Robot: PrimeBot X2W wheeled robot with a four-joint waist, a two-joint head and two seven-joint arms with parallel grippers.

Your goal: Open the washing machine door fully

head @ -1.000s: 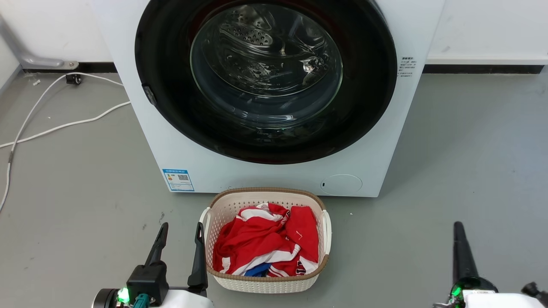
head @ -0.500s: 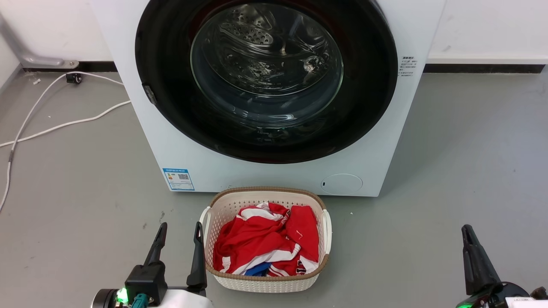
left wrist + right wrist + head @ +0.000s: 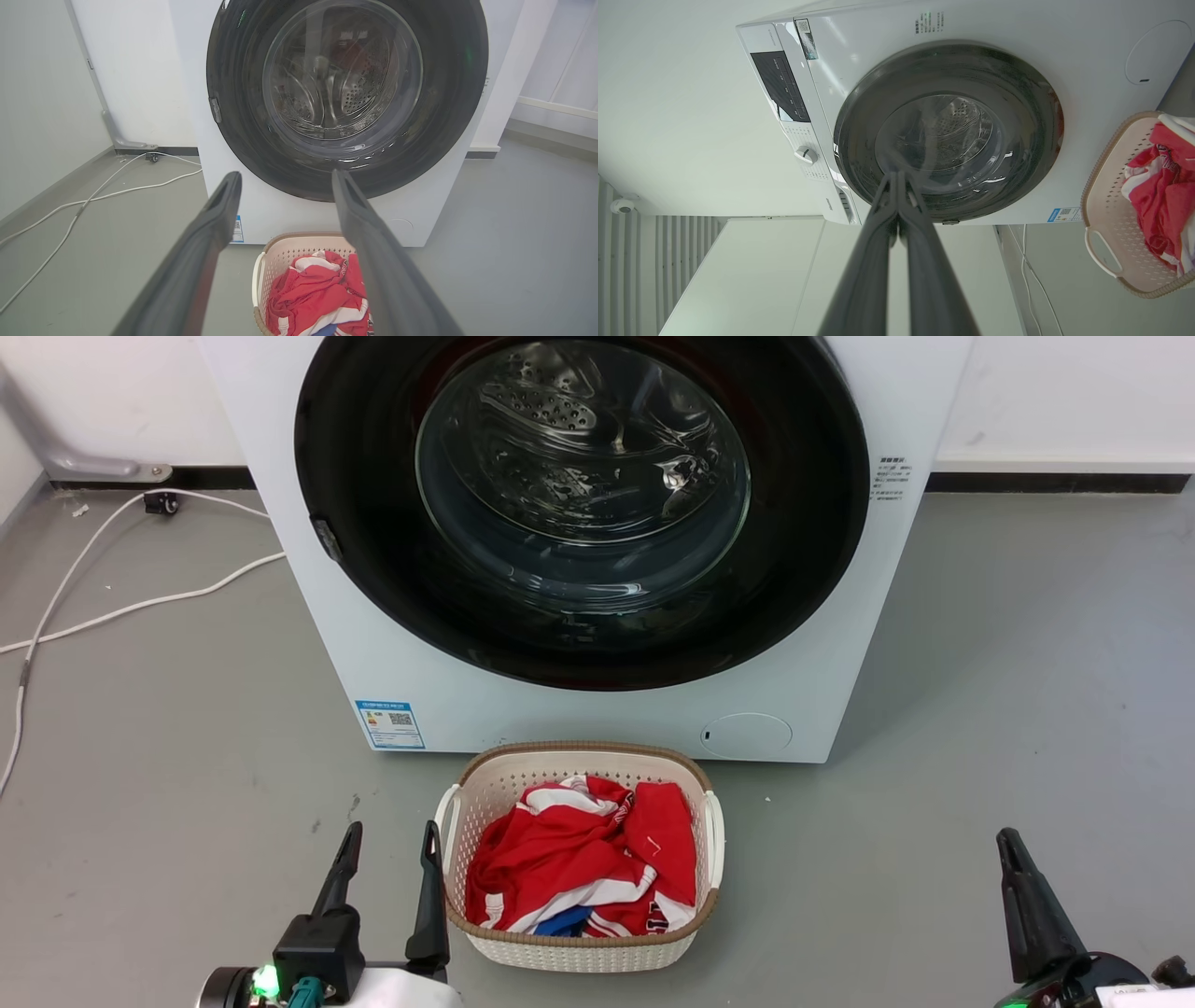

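The washing machine [image 3: 392, 700] stands straight ahead, white and boxy. Its door [image 3: 373, 579], a glossy black ring around a clear glass bowl, lies flat against the front and is closed. A small latch piece [image 3: 325, 539] sits on the door's left rim. My left gripper [image 3: 392, 828] is open low on the left, beside the basket and well short of the machine. In the left wrist view the left gripper [image 3: 285, 175] frames the door [image 3: 458, 93]. My right gripper [image 3: 1008, 845] is shut and holds nothing, low on the right. The right wrist view shows the right gripper [image 3: 896, 176] pointing at the door [image 3: 859, 130].
A white woven laundry basket [image 3: 485, 775] holding red and white clothes [image 3: 579, 859] sits on the grey floor directly before the machine, between my arms. White cables [image 3: 140, 607] run over the floor at the left. Bare floor lies to the machine's right.
My right gripper has turned a little at the lower right edge. The left gripper and the door have not visibly moved.
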